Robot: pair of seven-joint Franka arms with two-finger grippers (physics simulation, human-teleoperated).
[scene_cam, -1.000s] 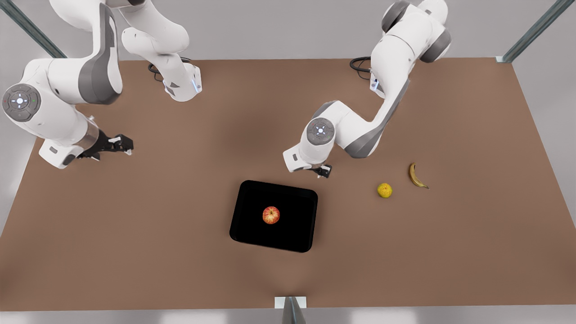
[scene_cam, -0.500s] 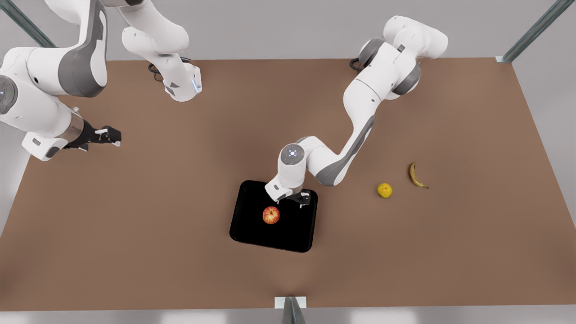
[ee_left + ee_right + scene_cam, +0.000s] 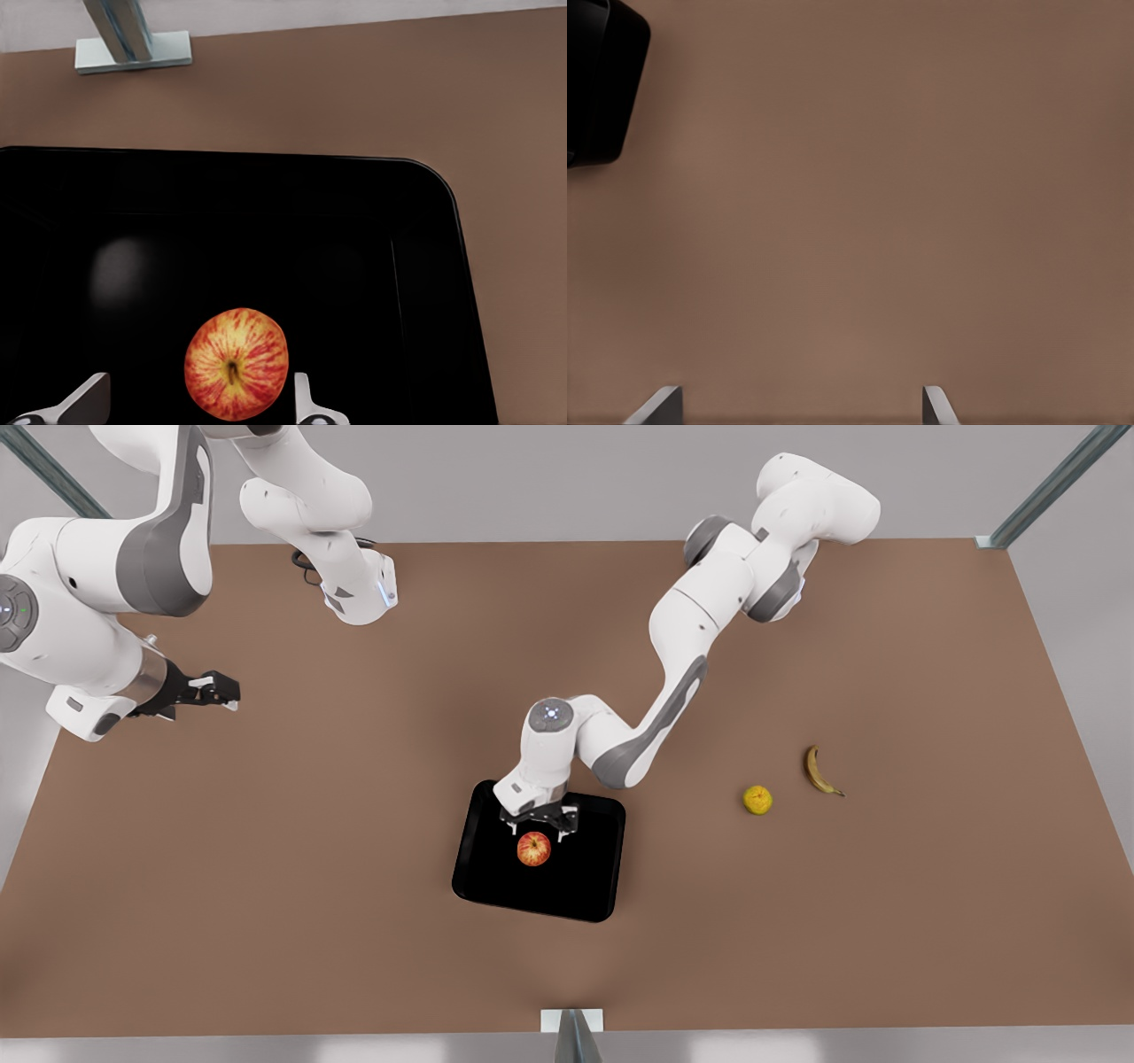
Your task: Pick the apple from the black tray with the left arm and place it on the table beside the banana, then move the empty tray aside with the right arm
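The left pincer (image 3: 539, 825) is seen over the black tray (image 3: 478, 868), just behind the apple (image 3: 533, 849), with its fingers spread. In the left wrist view the two fingertips (image 3: 306, 403) are shown on either side of the apple (image 3: 236, 363), apart from its skin, so that nothing is pinched. The apple is seen lying on the floor of the black tray (image 3: 425, 266), near the tray's middle. The tray rests on the bench (image 3: 266, 868), toward the front edge.

The right pincer (image 3: 213, 689) is held above the bench at the front view's left, well apart from the tray; that arm waits. Its fingertips (image 3: 935, 403) are shown spread over bare bench (image 3: 859, 221), and a corner of the black tray (image 3: 602, 88) is seen in the right wrist view.

At the front view's right, a small yellow-green fruit (image 3: 757, 799) and the banana (image 3: 819, 771) lie near each other on the bench, well apart from the tray.

No brand, label or writing can be read on any item.

Compared with half a second ago, the left pincer has been brought from the tray's rear rim to just behind the apple. The right pincer, apple, tray, yellow-green fruit and banana are unchanged in place.
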